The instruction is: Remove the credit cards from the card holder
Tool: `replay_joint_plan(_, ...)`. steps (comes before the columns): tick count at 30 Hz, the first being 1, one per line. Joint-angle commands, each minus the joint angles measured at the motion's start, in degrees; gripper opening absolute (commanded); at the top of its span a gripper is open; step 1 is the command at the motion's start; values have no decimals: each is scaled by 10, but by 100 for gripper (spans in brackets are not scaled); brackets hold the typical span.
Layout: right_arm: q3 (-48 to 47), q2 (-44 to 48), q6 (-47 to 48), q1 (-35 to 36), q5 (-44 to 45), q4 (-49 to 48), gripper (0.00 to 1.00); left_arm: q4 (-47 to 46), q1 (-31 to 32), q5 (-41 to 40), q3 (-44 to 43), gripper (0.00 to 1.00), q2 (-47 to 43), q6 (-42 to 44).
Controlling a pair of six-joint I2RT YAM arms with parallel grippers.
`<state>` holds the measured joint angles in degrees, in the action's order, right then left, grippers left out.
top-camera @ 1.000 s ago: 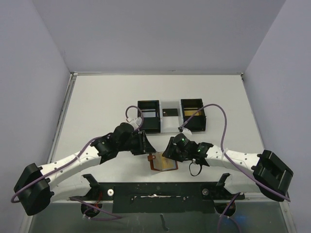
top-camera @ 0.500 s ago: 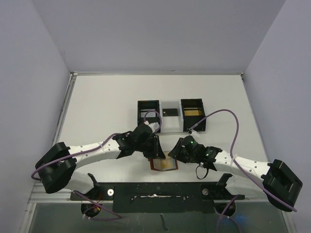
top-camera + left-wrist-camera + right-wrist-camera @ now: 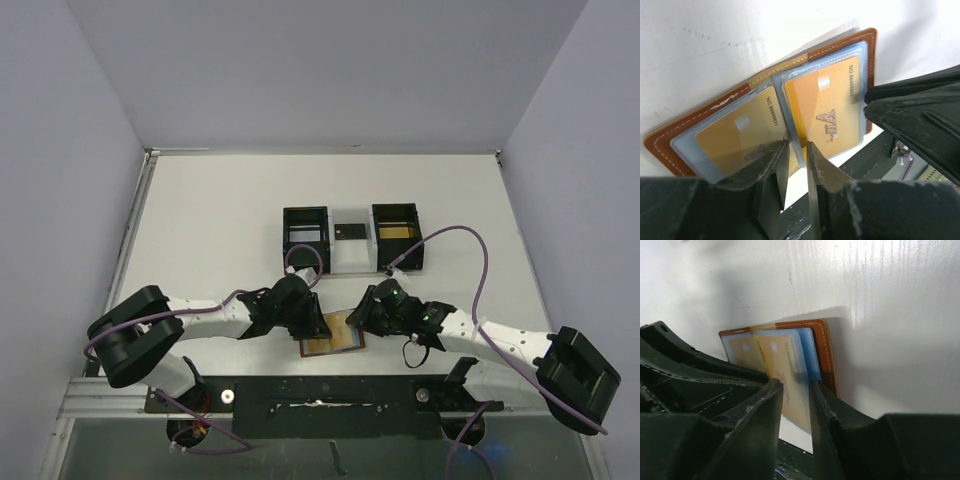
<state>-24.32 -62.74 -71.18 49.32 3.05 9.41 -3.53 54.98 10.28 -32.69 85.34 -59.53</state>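
The card holder [image 3: 333,343] lies open on the table near the front edge, brown leather [image 3: 685,131] around blue-grey pockets. Two gold credit cards [image 3: 832,107] [image 3: 737,137] sit in its pockets. My left gripper [image 3: 313,322] [image 3: 798,145] is at the holder's middle, jaws nearly closed on the blue-grey pocket edge at the fold. My right gripper [image 3: 357,322] [image 3: 796,385] is at the holder's right side. Its jaws stand narrow at the edge of the clear and blue pocket leaves, inside the brown edge [image 3: 826,355].
The black-and-white three-compartment tray [image 3: 352,262] stands behind the holder, with a small black card [image 3: 348,231] in its middle and a gold card [image 3: 396,231] in its right compartment. The black front rail [image 3: 330,395] runs just below the holder.
My left arm has swung in and come down onto the holder's left half. The holder now lies flatter. My right gripper has shifted slightly right, staying at the holder's right edge.
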Motion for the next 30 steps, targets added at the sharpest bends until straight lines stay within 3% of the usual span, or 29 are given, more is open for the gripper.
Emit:
replay_joint_plan(1,-18,-16,31,-8,-22,-24,27,-91,-4,-28,27,22,7,-13)
replay_joint_plan(11,-90,-36,95,-20,-16,71,22,-136,-19,-25,63,23,-7,-40)
replay_joint_plan(13,-100,-33,111,-20,-27,67,17,-136,-21,-25,66,23,-11,-41)
replay_joint_plan(18,-111,-49,135,-20,-77,36,18,-140,-26,-21,65,23,-11,-41)
replay_joint_plan(30,-74,-101,97,-20,-60,41,19,-180,-35,4,82,23,-4,-53)
